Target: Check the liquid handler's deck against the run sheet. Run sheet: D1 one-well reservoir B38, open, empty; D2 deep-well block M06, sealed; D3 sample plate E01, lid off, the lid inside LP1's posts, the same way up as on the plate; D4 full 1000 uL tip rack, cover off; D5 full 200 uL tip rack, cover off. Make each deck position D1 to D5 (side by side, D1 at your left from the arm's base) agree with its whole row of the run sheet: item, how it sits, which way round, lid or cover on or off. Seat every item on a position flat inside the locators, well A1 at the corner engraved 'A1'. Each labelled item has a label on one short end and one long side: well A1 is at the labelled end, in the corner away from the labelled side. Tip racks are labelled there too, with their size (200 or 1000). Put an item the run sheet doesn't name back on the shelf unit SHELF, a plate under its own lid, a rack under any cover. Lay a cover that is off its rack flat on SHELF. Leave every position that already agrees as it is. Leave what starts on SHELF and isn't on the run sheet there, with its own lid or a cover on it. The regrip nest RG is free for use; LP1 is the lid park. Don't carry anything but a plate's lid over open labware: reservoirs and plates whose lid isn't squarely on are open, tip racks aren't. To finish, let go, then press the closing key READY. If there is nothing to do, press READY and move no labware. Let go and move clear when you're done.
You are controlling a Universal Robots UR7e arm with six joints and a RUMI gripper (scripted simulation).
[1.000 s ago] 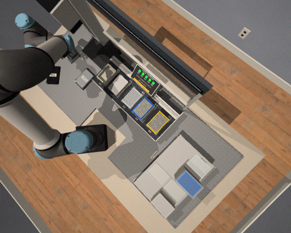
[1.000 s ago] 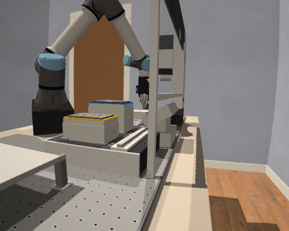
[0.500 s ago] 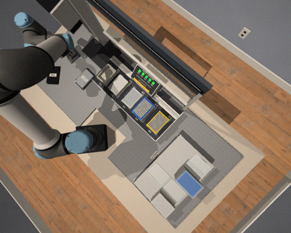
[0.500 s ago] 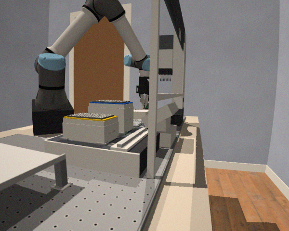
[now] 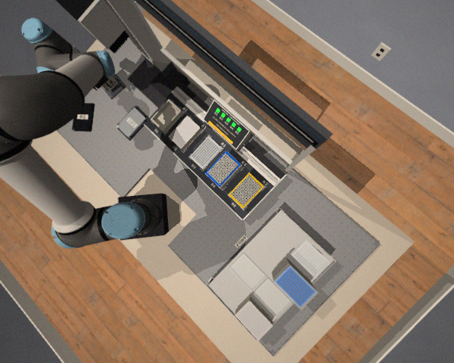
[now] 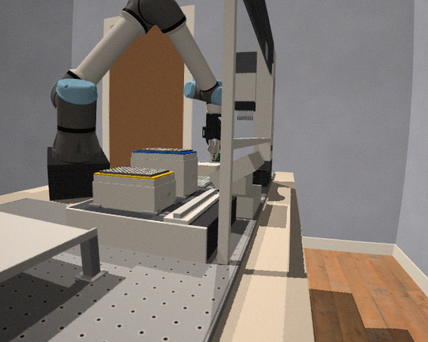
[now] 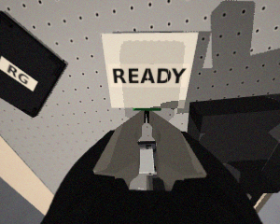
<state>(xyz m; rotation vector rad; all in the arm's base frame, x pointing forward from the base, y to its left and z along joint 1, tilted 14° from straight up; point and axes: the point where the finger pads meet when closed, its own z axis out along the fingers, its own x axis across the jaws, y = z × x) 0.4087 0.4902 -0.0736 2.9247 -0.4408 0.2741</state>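
Note:
My gripper point(image 7: 146, 110) is shut and empty, fingertips pointing down onto the thin green key point(image 7: 146, 109) just below the white READY plate point(image 7: 149, 70). In the side view the gripper point(image 6: 214, 149) hangs low behind the handler's frame post. On the deck stand an open reservoir point(image 5: 165, 115) at D1, a sealed block point(image 5: 186, 131) at D2, a lidless plate point(image 5: 206, 151) at D3, a blue-rimmed tip rack point(image 5: 223, 169) at D4 and a yellow-rimmed tip rack point(image 5: 246, 190) at D5. A lid point(image 5: 131, 122) lies at the lid park. Five lamps point(image 5: 227, 120) show green.
The black RG nest point(image 7: 23, 70) lies left of the key, and a dark block point(image 7: 238, 140) stands close on the right. The shelf point(image 5: 271, 277) holds a blue plate point(image 5: 295, 286), a white rack point(image 5: 311, 259) and flat covers. The handler's frame post point(image 6: 227, 128) stands beside the gripper.

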